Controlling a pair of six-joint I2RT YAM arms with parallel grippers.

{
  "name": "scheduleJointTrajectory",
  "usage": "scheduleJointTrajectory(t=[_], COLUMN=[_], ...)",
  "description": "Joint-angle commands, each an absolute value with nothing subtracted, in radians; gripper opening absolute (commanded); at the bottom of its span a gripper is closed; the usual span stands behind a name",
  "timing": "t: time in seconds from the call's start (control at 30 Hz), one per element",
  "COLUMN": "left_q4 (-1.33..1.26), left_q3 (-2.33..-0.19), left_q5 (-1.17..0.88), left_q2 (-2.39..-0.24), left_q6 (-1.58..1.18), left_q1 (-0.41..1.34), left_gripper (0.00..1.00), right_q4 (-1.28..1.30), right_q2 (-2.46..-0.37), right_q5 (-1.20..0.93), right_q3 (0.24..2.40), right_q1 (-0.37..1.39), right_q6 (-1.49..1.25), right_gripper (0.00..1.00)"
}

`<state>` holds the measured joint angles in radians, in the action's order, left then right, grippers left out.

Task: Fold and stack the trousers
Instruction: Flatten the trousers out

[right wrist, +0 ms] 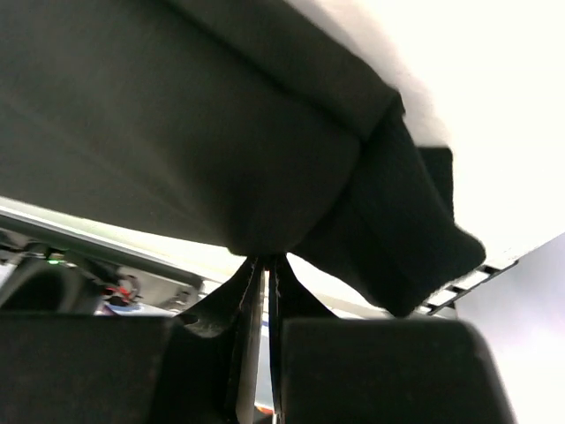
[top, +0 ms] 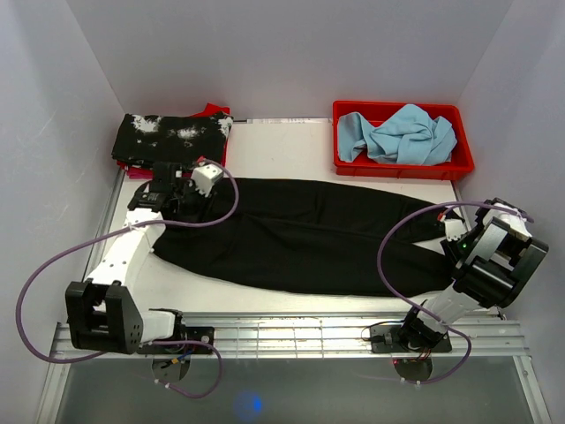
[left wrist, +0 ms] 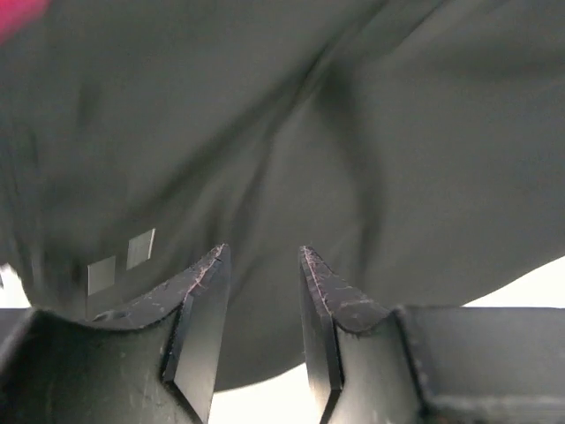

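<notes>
Black soft fabric trousers [top: 309,234] are lying stretched across the white table [top: 282,146], between the left claw [top: 187,196] and the right claw [top: 452,240]. From the left wrist, the left claw [left wrist: 262,253] is standing with jaws apart, dark cloth just beyond its tips. From the right wrist, the right claw [right wrist: 265,260] is pinching the trousers' edge, jaws together, fabric bunching just ahead.

I can read no writing, brand, number or sign anywhere, on cloth, bin or arm. In my left wrist view, at about eight o'clock, there are two small pale squares [left wrist: 122,262]. Both are blank, and I cannot tell what they stand on.
</notes>
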<state>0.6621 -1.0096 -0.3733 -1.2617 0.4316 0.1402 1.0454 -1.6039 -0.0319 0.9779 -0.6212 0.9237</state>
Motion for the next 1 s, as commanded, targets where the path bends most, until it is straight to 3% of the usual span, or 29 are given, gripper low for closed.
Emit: scheduleJointTrajectory(t=[0.0, 0.43, 0.77, 0.83, 0.9, 0.97], left_q4=[0.816, 0.854, 0.971, 0.995, 1.029, 1.045], left_q3=[-0.934, -0.664, -0.675, -0.725, -0.849, -0.946], left_q5=[-0.270, -0.095, -0.083, -0.136, -0.214, -0.336], left_q2=[-1.302, -1.292, -1.186, -1.177, -1.163, -1.172], left_q6=[0.508, 0.640, 0.726, 0.729, 0.741, 0.749], left_q1=[0.045, -0.095, -0.184, -0.192, -0.192, -0.192], left_gripper=[0.47, 0.41, 0.40, 0.45, 0.55, 0.64], right_q4=[0.994, 0.968, 1.034, 1.052, 1.075, 1.140], right_q2=[-1.631, -1.677, -1.661, -1.648, -1.654, -1.692], right_q5=[0.037, 0.064, 0.061, 0.054, 0.003, -0.075], right_q3=[0.976, 0.980, 0.989, 1.002, 1.052, 1.191], right_q1=[-0.620, -0.566, -0.548, -0.543, -0.545, -0.543], right_q6=[0.966, 0.991, 1.052, 1.081, 1.086, 1.068], right_gripper=[0.08, 0.08, 0.08, 0.28, 0.62, 0.75])
